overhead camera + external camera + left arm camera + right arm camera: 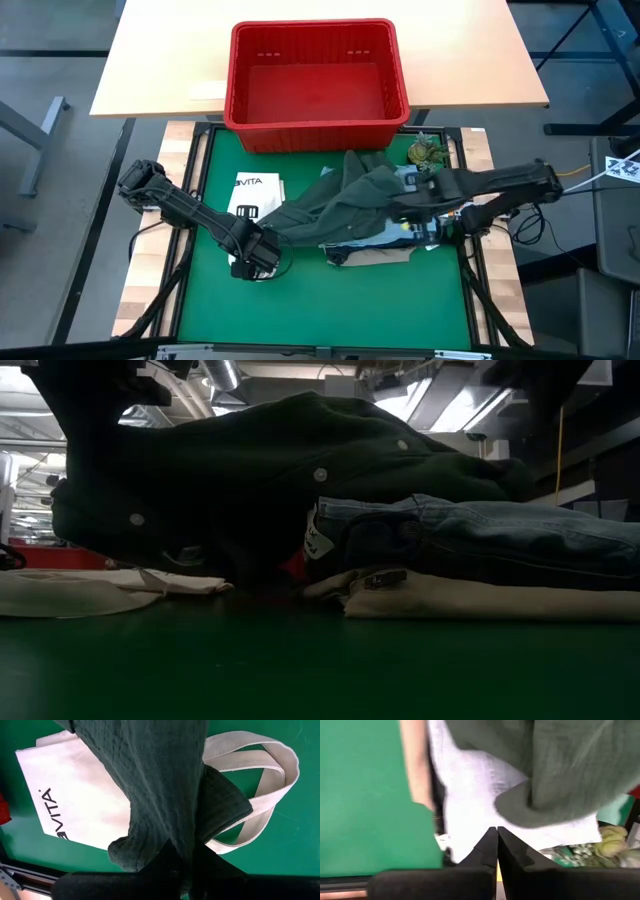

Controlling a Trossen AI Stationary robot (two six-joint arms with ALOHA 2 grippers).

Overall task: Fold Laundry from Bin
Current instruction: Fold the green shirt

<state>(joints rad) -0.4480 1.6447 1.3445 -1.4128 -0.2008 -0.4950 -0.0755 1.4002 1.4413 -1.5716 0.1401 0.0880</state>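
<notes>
Here the left gripper (258, 262), near the green mat's (300, 310) front left, is pinched onto a corner of the dark green shirt (345, 195), while the right gripper (497, 845), fingers pressed together with nothing visibly between them, sits at the shirt's other end by the mat's right edge. The shirt stretches between them over a stack of light jeans (480, 540) on beige trousers (470, 598), partly covering a white tote (80, 810). The red bin (318, 85) sits empty on the wooden table (150, 70) behind the mat.
</notes>
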